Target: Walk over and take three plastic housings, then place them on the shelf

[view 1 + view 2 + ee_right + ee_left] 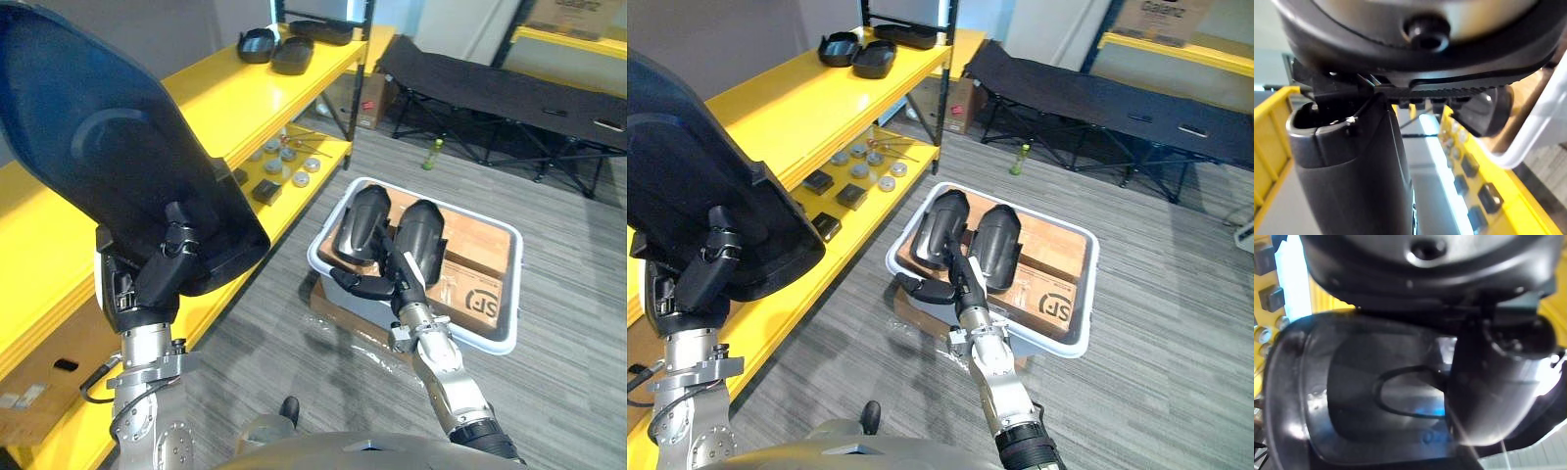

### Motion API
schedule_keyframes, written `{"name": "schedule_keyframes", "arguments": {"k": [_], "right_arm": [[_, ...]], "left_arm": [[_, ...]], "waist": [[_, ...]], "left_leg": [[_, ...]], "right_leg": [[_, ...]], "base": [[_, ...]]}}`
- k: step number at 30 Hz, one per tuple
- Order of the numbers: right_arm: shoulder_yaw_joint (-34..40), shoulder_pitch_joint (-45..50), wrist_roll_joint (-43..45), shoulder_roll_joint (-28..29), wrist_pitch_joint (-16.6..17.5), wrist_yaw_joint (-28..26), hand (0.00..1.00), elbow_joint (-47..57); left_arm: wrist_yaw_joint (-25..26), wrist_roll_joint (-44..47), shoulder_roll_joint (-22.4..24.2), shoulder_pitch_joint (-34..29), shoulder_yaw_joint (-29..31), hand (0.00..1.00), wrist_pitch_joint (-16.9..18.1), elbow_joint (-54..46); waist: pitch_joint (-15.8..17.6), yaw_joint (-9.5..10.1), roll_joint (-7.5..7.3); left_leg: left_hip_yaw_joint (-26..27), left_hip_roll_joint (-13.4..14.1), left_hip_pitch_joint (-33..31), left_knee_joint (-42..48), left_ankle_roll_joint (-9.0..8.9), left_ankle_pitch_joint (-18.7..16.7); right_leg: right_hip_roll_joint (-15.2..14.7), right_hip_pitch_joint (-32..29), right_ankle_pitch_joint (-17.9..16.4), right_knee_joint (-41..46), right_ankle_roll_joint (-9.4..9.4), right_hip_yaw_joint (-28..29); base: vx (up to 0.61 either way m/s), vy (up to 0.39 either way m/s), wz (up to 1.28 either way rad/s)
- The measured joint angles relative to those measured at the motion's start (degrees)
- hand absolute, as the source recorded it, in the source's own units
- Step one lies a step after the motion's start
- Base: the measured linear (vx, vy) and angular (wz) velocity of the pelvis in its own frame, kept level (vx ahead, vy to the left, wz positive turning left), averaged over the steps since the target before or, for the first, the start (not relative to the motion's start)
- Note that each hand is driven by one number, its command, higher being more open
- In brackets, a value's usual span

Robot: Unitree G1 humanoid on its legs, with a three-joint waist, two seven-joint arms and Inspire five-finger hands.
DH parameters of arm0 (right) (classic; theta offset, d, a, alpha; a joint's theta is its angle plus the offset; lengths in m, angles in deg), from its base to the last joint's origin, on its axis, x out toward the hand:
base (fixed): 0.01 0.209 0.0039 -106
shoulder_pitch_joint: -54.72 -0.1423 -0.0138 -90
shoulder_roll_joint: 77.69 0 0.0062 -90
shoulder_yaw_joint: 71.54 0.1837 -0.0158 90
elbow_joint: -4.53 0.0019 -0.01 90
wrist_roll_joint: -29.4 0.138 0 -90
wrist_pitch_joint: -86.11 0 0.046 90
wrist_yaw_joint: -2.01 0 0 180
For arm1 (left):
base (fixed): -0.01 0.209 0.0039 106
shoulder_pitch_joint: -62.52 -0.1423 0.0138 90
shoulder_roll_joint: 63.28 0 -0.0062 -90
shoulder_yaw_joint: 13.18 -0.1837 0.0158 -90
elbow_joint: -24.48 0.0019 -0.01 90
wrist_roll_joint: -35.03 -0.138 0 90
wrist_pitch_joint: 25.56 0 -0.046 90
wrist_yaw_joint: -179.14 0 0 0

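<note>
My left hand (147,282) is raised close in front of me, shut on a large black plastic housing (108,166) held above the yellow shelf (225,98). Its hollow inside (1352,396) shows in the left wrist view. Two more black housings (361,223) (421,235) lie side by side in a white tray (515,284) on the floor. At the tray's near left rim my right hand (397,282) is open, fingers straight toward the two housings and thumb (1352,171) spread out sideways. Several black housings (276,46) rest on the shelf's far end.
The tray sits on a flat cardboard box (333,308) on grey carpet. Small metal parts (284,166) lie on the shelf's lower level. A black folding cot (509,93) and a green bottle (429,154) stand behind the tray.
</note>
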Motion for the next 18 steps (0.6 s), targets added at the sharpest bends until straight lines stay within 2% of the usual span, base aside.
{"name": "schedule_keyframes", "arguments": {"k": [1, 2, 5, 7, 10, 11, 13, 14, 15, 18], "right_arm": [[-0.2, 0.0, -0.1, 0.0, 0.0, -0.4, 1.00, 0.0], [-0.3, 0.1, -1.0, -0.3, 0.0, -1.0, 1.00, 0.0], [-1.2, 0.1, -5.1, -0.3, 0.2, -2.2, 1.00, -0.1], [-2.0, 0.2, -2.4, -0.4, 0.6, -3.4, 1.00, -0.1], [-2.2, 0.9, 1.4, -0.2, 2.8, -4.6, 1.00, 0.0], [-1.9, 2.2, 1.3, -0.2, 3.9, -4.4, 1.00, 0.7], [-0.6, 4.9, 1.3, -0.3, 5.8, -3.5, 1.00, 1.8], [-0.1, 5.6, 1.3, -0.3, 6.3, -3.2, 1.00, 2.0], [1.6, 6.7, 1.4, -0.3, 7.5, -2.7, 1.00, 2.3], [4.6, 6.4, 1.6, -0.3, 8.2, -2.2, 1.00, 2.3]], "left_arm": [[-0.6, 0.0, 0.0, 0.3, -0.4, 0.00, 0.0, 0.2], [-1.4, 0.0, -0.3, 1.0, -1.5, 0.00, 0.0, 0.6], [-2.6, 1.2, -0.5, 1.2, -4.0, 0.00, 0.0, 0.9], [-2.7, 1.2, -0.7, 1.2, -5.2, 0.00, 0.0, 1.0], [-3.1, 1.0, -2.4, 1.8, -7.2, 0.00, 0.0, 1.1], [-4.2, 1.0, -3.6, 2.4, -8.3, 0.00, 0.0, 1.2], [-7.2, 1.1, -4.6, 4.2, -9.8, 0.00, 0.0, 2.6], [-7.9, 1.1, -4.8, 4.8, -10.3, 0.00, 0.0, 3.0], [-9.5, 1.1, -5.1, 6.2, -11.9, 0.00, 0.0, 4.0], [-9.9, 1.1, -6.8, 8.7, -14.8, 0.00, -0.2, 5.7]], "waist": [[0.1, -0.52, 0.14], [0.6, -0.62, 0.57], [0.8, 0.16, 0.72], [1.1, 0.50, 0.77], [1.7, -0.73, 0.67], [1.8, -2.09, 0.64], [1.9, -3.46, 0.50], [1.8, -3.97, 0.48], [1.8, -3.96, 0.55], [2.1, -4.25, 0.29]], "left_leg": [[1.6, 0.5, -0.4, 0.0, 0.23, 0.4], [2.3, 0.9, -0.4, -0.6, -0.27, 1.8], [0.5, 0.5, 0.1, -3.5, -0.33, 4.3], [0.4, -0.2, 0.8, -4.8, 0.04, 4.7], [-0.2, -1.3, 1.0, -5.1, 0.32, 4.9], [-2.0, -2.2, 0.5, -5.0, 0.73, 5.2], [-4.5, -3.5, 0.1, -5.1, 1.46, 5.7], [-5.3, -4.0, -0.1, -5.1, 1.65, 5.9], [-6.9, -5.1, -0.4, -5.6, 1.56, 6.9], [-8.5, -5.1, -0.7, -5.5, 0.86, 9.0]], "right_leg": [[-0.1, 0.2, -0.1, 0.4, 0.23, -1.3], [-0.3, 0.6, -0.5, 1.5, 0.39, -2.8], [-0.7, 0.5, -0.7, 2.2, 0.29, -2.8], [-1.4, 0.6, -1.2, 3.3, 0.14, -2.7], [-2.5, 0.7, -4.9, 5.6, -0.38, -1.6], [-1.7, -0.6, -8.7, 8.0, 0.00, 3.6], [-0.6, -1.8, -11.9, 10.9, -0.25, 10.3], [-0.3, -2.1, -12.8, 11.6, -0.40, 12.1], [-0.1, -2.4, -12.4, 13.0, 0.46, 14.3], [-0.1, -2.6, -11.9, 14.7, 0.89, 15.3]], "base": [[-0.05, 0.026, 1.05], [-0.02, 0.040, 0.71], [-0.01, 0.060, 0.49], [-0.01, 0.071, 0.17], [-0.04, 0.047, 0.45], [-0.04, -0.026, 0.93], [-0.02, -0.068, 1.07], [0.05, -0.096, 0.96], [0.07, -0.080, 0.77], [0.07, -0.028, 0.63]]}}
